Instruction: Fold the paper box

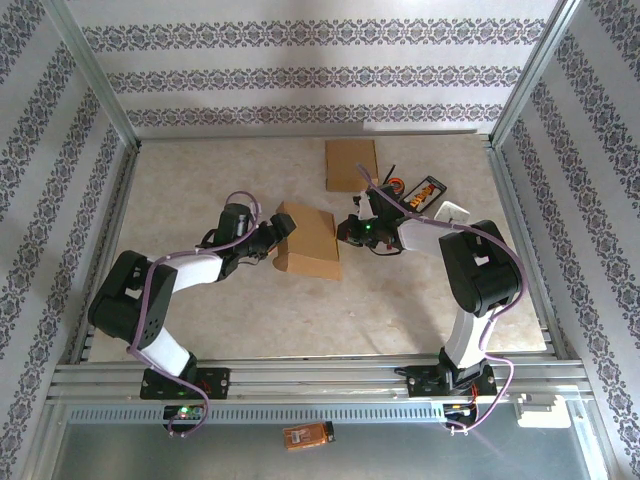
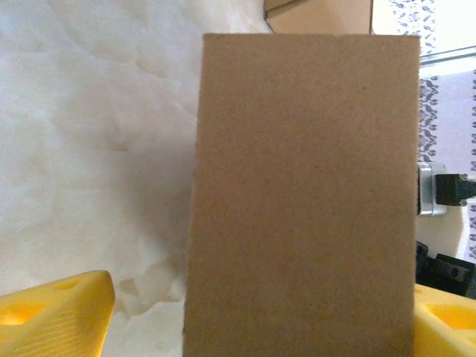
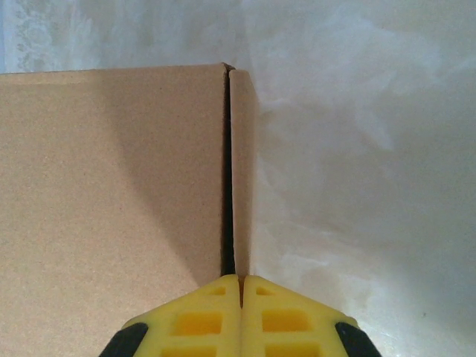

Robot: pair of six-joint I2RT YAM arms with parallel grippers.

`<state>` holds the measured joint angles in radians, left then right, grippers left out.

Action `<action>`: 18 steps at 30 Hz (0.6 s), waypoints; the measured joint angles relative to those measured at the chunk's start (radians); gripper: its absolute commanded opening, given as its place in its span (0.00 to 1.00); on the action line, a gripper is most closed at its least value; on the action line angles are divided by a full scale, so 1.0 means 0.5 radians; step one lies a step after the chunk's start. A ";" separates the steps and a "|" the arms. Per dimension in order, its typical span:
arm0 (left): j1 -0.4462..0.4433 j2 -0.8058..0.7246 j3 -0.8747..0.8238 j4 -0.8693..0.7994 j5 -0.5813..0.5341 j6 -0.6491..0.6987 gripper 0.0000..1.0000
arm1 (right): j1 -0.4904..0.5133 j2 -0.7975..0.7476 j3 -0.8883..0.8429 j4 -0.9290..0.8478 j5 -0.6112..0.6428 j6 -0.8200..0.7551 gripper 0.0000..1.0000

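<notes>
Left wrist: box within left claw

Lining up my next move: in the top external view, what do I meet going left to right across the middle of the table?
left hand → paper box → right hand → orange-and-black packet → white object

- The paper box sits mid-frame in the top view. The left gripper hems in its left side and the right gripper its right.
- A flat cardboard sheet lies above the box, with a strip of bare table between them.
- A small packet and a white item crowd the upper right.
- The table is bare at upper left and across the lower band.
- In the left wrist view, bare table shows at lower left between one yellow finger and the box.
</notes>
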<state>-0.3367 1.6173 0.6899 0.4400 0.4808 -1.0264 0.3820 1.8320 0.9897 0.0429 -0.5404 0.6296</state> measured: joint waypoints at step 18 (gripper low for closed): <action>-0.008 0.059 0.005 0.153 0.066 -0.127 0.44 | 0.001 -0.138 -0.040 -0.081 -0.006 0.003 0.30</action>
<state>-0.3405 1.6466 0.6926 0.5163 0.5137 -1.0897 0.3824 1.7630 0.9699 0.0025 -0.5434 0.6312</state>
